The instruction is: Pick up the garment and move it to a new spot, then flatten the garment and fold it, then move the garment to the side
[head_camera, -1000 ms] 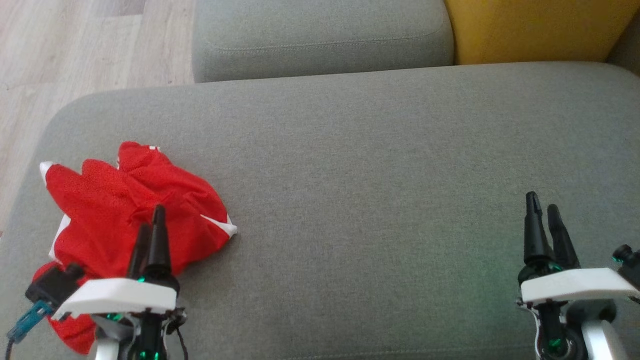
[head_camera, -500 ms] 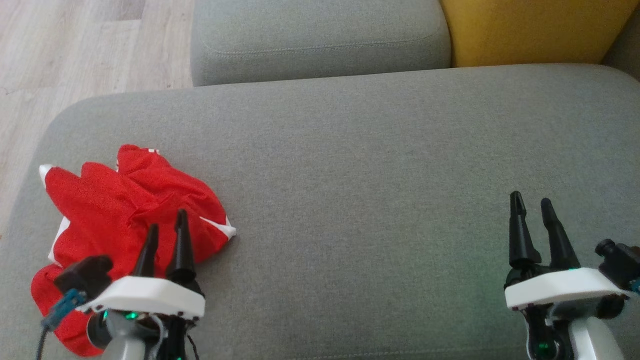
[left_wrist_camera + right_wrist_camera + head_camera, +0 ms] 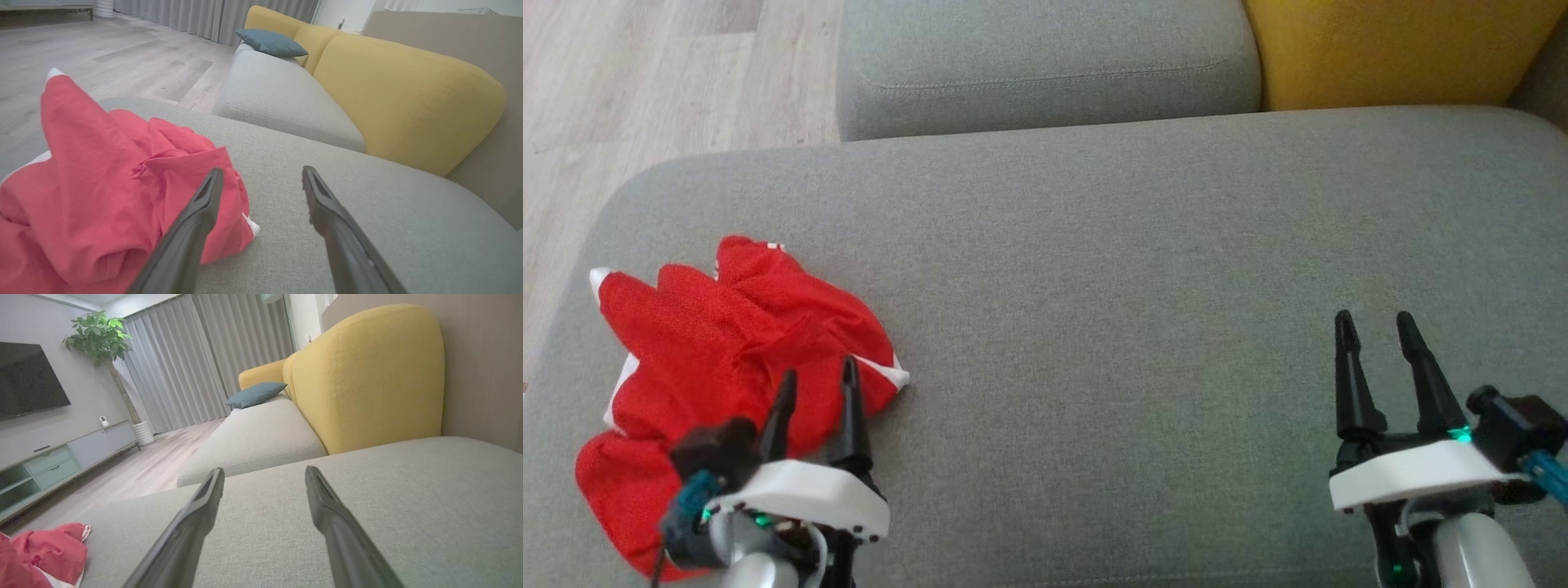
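one crumpled red garment, white trim, rounded grey woven cushion

Light's soft and flat, no hard shadows on the grey cushion ahead of the right gripper. Tiny green LED glow at its base. Head view's a bit grainy. Both wrist views warp at the edges; fingers go mushy close in.

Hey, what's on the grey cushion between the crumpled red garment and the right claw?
Nothing. In the head view the grey fabric cushion lies bare from the crumpled red garment to the right claw.
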Tool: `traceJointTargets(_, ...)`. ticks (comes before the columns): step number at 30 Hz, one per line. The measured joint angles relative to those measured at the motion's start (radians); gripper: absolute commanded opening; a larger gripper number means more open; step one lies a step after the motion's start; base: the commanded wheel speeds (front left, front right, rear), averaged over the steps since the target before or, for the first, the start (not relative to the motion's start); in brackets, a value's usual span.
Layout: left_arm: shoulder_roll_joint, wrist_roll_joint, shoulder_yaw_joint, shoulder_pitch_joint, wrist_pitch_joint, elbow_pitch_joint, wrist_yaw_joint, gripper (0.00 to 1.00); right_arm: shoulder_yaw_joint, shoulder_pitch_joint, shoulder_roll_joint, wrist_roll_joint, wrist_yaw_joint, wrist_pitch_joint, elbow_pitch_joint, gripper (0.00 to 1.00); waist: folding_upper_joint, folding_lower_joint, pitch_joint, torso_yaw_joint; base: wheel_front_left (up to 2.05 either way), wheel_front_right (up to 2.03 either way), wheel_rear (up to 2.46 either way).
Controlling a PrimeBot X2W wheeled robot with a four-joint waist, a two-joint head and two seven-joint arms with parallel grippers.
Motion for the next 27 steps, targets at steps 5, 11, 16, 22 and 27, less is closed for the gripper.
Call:
traceJointTargets(5, 0.026, 0.055, -0.049, 0.0, -0.012, 0.001, 0.027, 1.0, 0.014, 0.001, 0.0, -0.08, 0.0, -0.013, -0.01, 1.0, 0.0, 0.0, -0.001, -0.002, 0.0, 0.0, 0.0)
traceJointTargets(11, 0.041, 0.126, -0.092, -0.001, -0.034, -0.001, 0.062, 1.0, 0.021, 0.005, 0.0, -0.202, 0.0, -0.035, -0.015, 1.0, 0.0, 0.0, -0.003, -0.004, 0.0, 0.0, 0.0)
traceJointTargets(16, 0.053, 0.166, -0.115, -0.001, -0.044, -0.016, 0.08, 1.0, 0.026, 0.019, 0.0, -0.258, 0.0, -0.046, -0.029, 1.0, 0.0, 0.0, -0.005, -0.004, 0.0, 0.0, 0.0)
traceJointTargets(22, 0.033, 0.162, -0.085, 0.002, -0.064, -0.049, 0.063, 1.0, 0.029, 0.018, -0.001, -0.222, 0.0, -0.066, -0.04, 1.0, 0.0, 0.0, -0.008, -0.002, 0.0, 0.0, 0.0)
traceJointTargets(27, -0.019, 0.163, -0.014, 0.037, -0.082, -0.064, 0.01, 1.0, 0.028, 0.019, -0.001, -0.146, 0.0, -0.079, -0.022, 1.0, 0.0, 0.0, -0.012, 0.001, 0.0, 0.0, 0.0)
